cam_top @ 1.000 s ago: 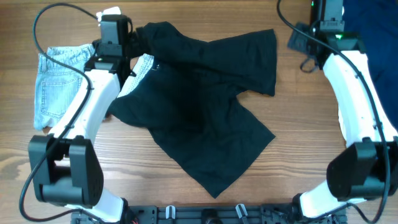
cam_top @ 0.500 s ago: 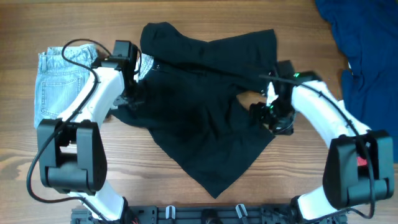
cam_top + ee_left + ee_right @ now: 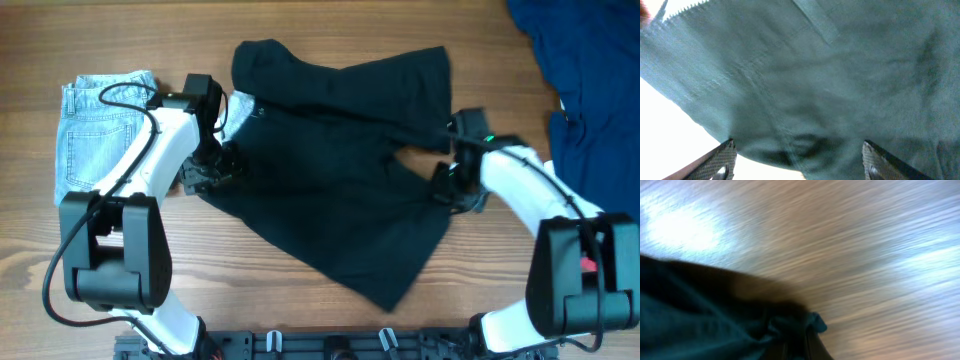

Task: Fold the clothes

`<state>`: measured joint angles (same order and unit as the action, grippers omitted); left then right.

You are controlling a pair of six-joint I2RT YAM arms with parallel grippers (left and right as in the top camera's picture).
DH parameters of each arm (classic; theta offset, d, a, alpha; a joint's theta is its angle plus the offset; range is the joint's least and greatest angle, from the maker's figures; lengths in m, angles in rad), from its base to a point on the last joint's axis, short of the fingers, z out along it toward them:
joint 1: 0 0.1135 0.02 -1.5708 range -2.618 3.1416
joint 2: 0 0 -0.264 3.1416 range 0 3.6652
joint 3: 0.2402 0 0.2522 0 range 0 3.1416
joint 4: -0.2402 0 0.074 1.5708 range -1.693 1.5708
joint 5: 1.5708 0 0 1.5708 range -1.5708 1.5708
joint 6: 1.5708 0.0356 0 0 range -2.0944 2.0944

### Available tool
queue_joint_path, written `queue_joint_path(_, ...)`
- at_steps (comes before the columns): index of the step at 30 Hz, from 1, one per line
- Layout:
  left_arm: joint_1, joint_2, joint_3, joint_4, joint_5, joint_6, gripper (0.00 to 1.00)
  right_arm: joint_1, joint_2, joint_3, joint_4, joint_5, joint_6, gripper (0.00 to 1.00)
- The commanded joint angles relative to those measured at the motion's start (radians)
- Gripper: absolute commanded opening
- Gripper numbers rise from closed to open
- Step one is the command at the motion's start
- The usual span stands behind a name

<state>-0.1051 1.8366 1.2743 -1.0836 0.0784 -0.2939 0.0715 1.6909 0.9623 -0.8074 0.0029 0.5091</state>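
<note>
A black garment (image 3: 330, 200) lies spread and crumpled across the middle of the table. My left gripper (image 3: 205, 172) is low over its left edge. In the left wrist view, the left gripper (image 3: 797, 147) is open, both fingers (image 3: 720, 162) wide apart, with a bulge of dark cloth (image 3: 815, 75) between them. My right gripper (image 3: 447, 188) is at the garment's right edge. In the right wrist view, the right gripper (image 3: 797, 347) is shut on a bunched fold of the dark cloth (image 3: 790, 325) just above the wood.
Folded light-blue jeans (image 3: 95, 130) lie at the left, beside my left arm. A dark blue garment (image 3: 585, 80) is heaped at the back right corner. Bare wooden table (image 3: 500, 290) shows in front of the black garment.
My right gripper closed on the garment's right edge and drew it to the right, shifting the lower corner rightward. My left gripper dropped low over the left edge, its jaws narrowing.
</note>
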Motion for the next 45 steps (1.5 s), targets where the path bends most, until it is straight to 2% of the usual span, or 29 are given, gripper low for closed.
queue_joint_path(1,-0.002,0.004,0.001,-0.053,0.115,-0.006,0.73,-0.105,0.004,0.207,-0.078,0.235,-0.034,0.04)
queue_joint_path(2,-0.002,0.004,0.001,-0.077,0.135,-0.006,0.65,-0.122,0.002,0.261,-0.092,0.27,-0.069,0.04)
queue_joint_path(3,-0.002,0.004,0.001,-0.088,0.156,-0.006,0.52,-0.128,0.002,0.287,-0.092,0.278,-0.097,0.07)
queue_joint_path(4,-0.003,0.004,0.001,-0.101,0.19,-0.005,0.46,-0.127,0.002,0.298,-0.092,0.277,-0.121,0.15)
queue_joint_path(5,-0.005,0.004,0.001,-0.108,0.201,-0.005,0.46,-0.127,0.002,0.298,-0.106,0.264,-0.121,0.18)
queue_joint_path(8,-0.019,0.003,0.001,-0.095,0.294,0.01,0.55,-0.127,0.002,0.298,-0.243,0.236,-0.106,0.31)
queue_joint_path(10,-0.041,-0.006,0.001,-0.061,0.357,0.029,0.6,-0.127,0.001,0.298,-0.312,0.241,-0.046,0.37)
queue_joint_path(12,-0.07,-0.022,0.001,-0.056,0.351,0.077,0.63,-0.135,-0.002,0.298,-0.333,0.302,0.069,0.39)
queue_joint_path(15,-0.098,-0.024,0.001,-0.097,0.296,0.107,0.66,-0.17,-0.048,0.317,-0.336,0.334,0.107,0.4)
queue_joint_path(19,-0.114,-0.024,0.001,-0.088,0.264,0.104,0.64,-0.183,-0.132,0.329,-0.417,0.296,0.121,0.44)
queue_joint_path(21,-0.118,-0.024,-0.001,-0.086,0.256,0.103,0.63,-0.172,-0.134,0.301,-0.439,0.024,-0.082,0.43)
queue_joint_path(22,-0.122,-0.024,-0.012,-0.071,0.257,0.103,0.62,-0.153,-0.134,0.256,-0.434,-0.063,-0.143,0.43)
queue_joint_path(23,-0.124,-0.024,-0.029,-0.051,0.256,0.098,0.62,-0.136,-0.134,0.214,-0.426,-0.064,-0.141,0.43)
queue_joint_path(29,-0.168,-0.024,-0.208,0.214,0.261,0.05,0.59,-0.048,-0.133,-0.072,-0.139,-0.218,-0.137,0.43)
queue_joint_path(32,-0.195,-0.023,-0.293,0.252,0.256,-0.016,0.52,-0.048,-0.13,-0.2,-0.011,-0.206,-0.084,0.43)
queue_joint_path(35,-0.196,-0.023,-0.35,0.231,0.253,-0.044,0.33,-0.049,-0.13,-0.271,0.044,-0.11,0.047,0.43)
queue_joint_path(37,-0.196,-0.023,-0.375,0.198,0.234,-0.068,0.19,-0.05,-0.13,-0.271,0.043,-0.09,0.072,0.43)
queue_joint_path(42,-0.196,-0.023,-0.386,0.062,0.235,-0.111,0.21,-0.073,-0.13,-0.271,-0.034,-0.006,0.285,0.44)
queue_joint_path(45,-0.196,-0.023,-0.386,0.002,0.234,-0.111,0.21,-0.152,-0.13,-0.271,-0.083,-0.006,0.314,0.43)
